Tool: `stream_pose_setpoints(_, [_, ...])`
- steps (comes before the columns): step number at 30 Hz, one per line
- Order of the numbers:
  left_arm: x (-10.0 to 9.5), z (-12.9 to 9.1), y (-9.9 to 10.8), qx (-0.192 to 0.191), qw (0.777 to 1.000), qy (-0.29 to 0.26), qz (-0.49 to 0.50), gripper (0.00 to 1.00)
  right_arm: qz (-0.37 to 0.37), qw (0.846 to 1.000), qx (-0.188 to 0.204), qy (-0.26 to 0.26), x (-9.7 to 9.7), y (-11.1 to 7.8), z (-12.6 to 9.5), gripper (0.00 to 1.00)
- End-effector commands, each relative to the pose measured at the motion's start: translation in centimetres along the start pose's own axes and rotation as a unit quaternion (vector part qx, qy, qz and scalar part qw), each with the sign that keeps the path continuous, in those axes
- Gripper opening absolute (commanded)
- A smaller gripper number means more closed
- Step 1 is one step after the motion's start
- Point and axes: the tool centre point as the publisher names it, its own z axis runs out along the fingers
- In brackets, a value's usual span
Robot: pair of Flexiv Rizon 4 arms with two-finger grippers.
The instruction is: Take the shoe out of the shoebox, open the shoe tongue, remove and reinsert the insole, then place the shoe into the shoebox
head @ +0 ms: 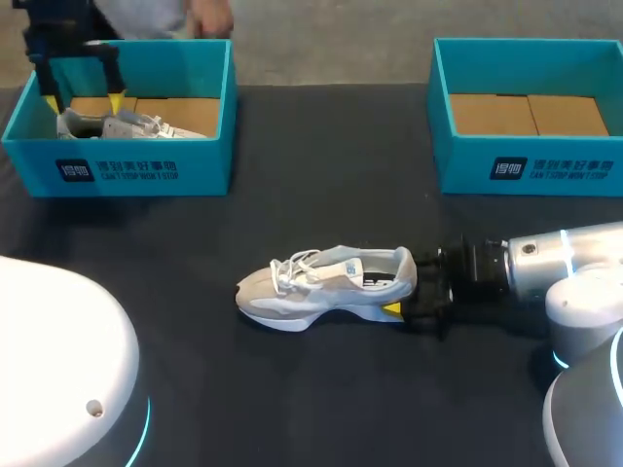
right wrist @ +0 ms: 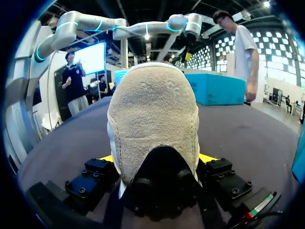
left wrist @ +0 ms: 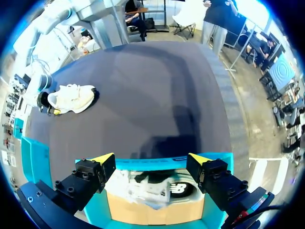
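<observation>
Teal left shoebox (head: 146,170), ten o'clock: my left gripper (head: 84,101) hangs over the boxed shoe (head: 131,126), fingers spread, grasping nothing. Centre: my right gripper (right wrist: 157,160) clamps the table shoe (head: 326,284) at its heel, toe toward nine o'clock. Judged step: take-out; next, descend squarely and close on the boxed shoe.

My right arm (head: 560,258): silver-white rounded links, cyan light rings at joints, black wrist section. My left arm (right wrist: 81,21): same silver tubes, cyan rings. Left end effector (left wrist: 151,160), right end effector (right wrist: 157,160): black blocky fingers, round-head screws, wedge-shaped yellow tips, small red-and-green strip on mount.
</observation>
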Motion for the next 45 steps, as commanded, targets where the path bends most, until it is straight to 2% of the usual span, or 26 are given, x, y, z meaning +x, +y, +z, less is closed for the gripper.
stream_pose_setpoints(1, [-1.3, 1.1, -2.6, -0.09, 0.996, 0.005, -0.01, 1.0, 0.0, 1.0, 0.001, -0.001, 0.0, 0.1, 0.0, 0.0])
stream_pose_setpoints(7, [-3.4, 2.3, -4.4, -0.125, 0.992, -0.008, -0.006, 1.0, 0.0, 1.0, 0.001, -0.001, 0.0, 0.1, 0.0, 0.0])
stream_pose_setpoints(18, [-5.8, 2.6, -6.5, -0.13, 0.991, -0.015, -0.001, 1.0, 0.0, 1.0, 0.001, -0.001, 0.0, 0.1, 0.0, 0.0])
stream_pose_setpoints(26, [-7.5, 2.2, -6.9, -0.119, 0.982, -0.051, -0.135, 1.0, 0.0, 1.0, 0.001, -0.001, 0.0, 0.1, 0.0, 0.0])
stream_pose_setpoints(28, [-8.3, 2.1, -7.6, -0.123, 0.984, -0.037, -0.121, 1.0, 0.0, 1.0, 0.001, -0.001, 0.0, 0.1, 0.0, 0.0])
stream_pose_setpoints(42, [-8.3, 2.1, -7.6, -0.123, 0.984, -0.037, -0.121, 1.0, 0.0, 1.0, 0.001, -0.001, 0.0, 0.1, 0.0, 0.0])
stream_pose_setpoints(43, [-8.2, 2.3, -8.0, -0.117, 0.983, -0.049, -0.136, 1.0, 0.0, 1.0, 0.001, -0.001, 0.0, 0.1, 0.0, 0.0])
stream_pose_setpoints(45, [-8.8, 3.3, -9.7, -0.142, 0.974, -0.054, -0.168, 1.0, 0.0, 1.0, 0.001, -0.001, 0.0, 0.1, 0.0, 0.0])
